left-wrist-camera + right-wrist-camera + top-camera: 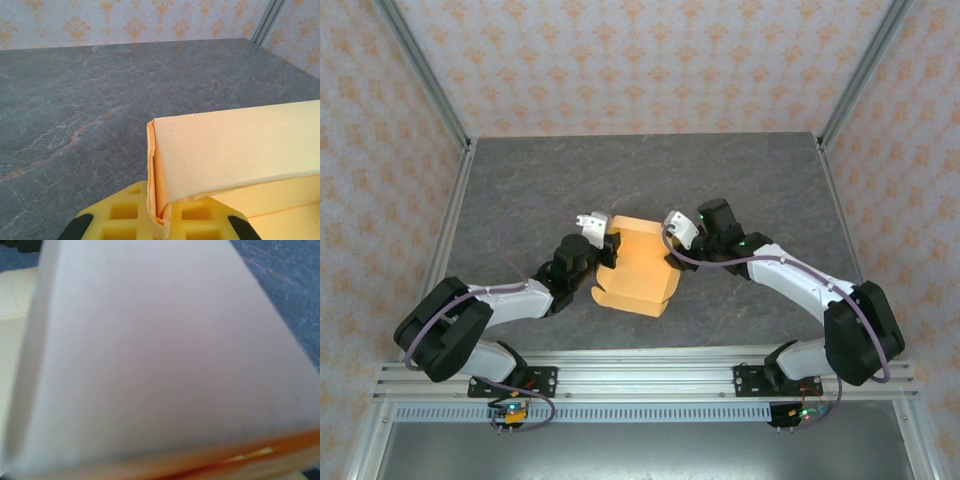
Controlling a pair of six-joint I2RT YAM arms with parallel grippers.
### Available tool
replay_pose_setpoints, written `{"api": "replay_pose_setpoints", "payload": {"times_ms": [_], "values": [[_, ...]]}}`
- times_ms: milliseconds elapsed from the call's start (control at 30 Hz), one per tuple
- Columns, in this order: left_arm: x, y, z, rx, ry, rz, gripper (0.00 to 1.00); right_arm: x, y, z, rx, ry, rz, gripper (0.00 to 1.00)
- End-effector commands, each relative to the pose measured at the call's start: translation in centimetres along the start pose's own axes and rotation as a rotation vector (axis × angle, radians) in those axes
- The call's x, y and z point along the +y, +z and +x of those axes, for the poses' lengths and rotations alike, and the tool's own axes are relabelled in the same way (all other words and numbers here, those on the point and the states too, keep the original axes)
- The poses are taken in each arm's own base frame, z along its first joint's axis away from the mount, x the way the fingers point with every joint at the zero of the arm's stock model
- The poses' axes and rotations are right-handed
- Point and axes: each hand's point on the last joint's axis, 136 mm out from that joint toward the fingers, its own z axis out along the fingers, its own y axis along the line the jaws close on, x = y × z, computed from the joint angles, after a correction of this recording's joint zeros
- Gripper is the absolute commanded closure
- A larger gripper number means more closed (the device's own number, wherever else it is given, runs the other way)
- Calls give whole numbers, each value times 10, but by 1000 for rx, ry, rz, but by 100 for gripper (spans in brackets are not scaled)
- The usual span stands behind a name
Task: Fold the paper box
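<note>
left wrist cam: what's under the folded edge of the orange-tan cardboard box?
The folded edge of the light orange-tan thin cardboard paper box sits pinched between the yellow ribbed fingers of the left gripper. The grey marbled table lies beyond. Whatever is beneath the box's wide panel is covered.

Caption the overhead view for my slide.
Part-folded paper box above a grey table: left gripper pinches one edge, right gripper meets the other.

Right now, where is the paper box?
In the top view the paper box is above the middle of the table, between the two grippers: the left gripper is shut on its left edge, the right gripper close by its right side.
</note>
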Motion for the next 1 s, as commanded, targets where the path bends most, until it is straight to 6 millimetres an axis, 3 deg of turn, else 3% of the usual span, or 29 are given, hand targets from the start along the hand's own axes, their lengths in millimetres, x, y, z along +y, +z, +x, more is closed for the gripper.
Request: {"api": "replay_pose_setpoints", "payload": {"times_ms": [0, 200, 333, 467, 767, 967], "values": [[-7, 2, -2, -12, 26, 43, 100, -8, 2, -15, -64, 24, 31, 66], [-7, 4, 0, -1, 22, 37, 100, 0, 4, -18, -111, 73, -13, 62], [-5, 5, 1, 5, 21, 25, 100, 11, -1, -14, -100, 49, -60, 42], [-6, 4, 1, 4, 27, 32, 100, 21, -12, -9, -80, -2, -93, 36], [-16, 5, 0, 2, 44, 75, 100, 25, -22, -19, -121, 17, -124, 36], [-17, 5, 0, 0, 46, 78, 100, 22, -18, -22, -124, 32, -124, 52]]}}
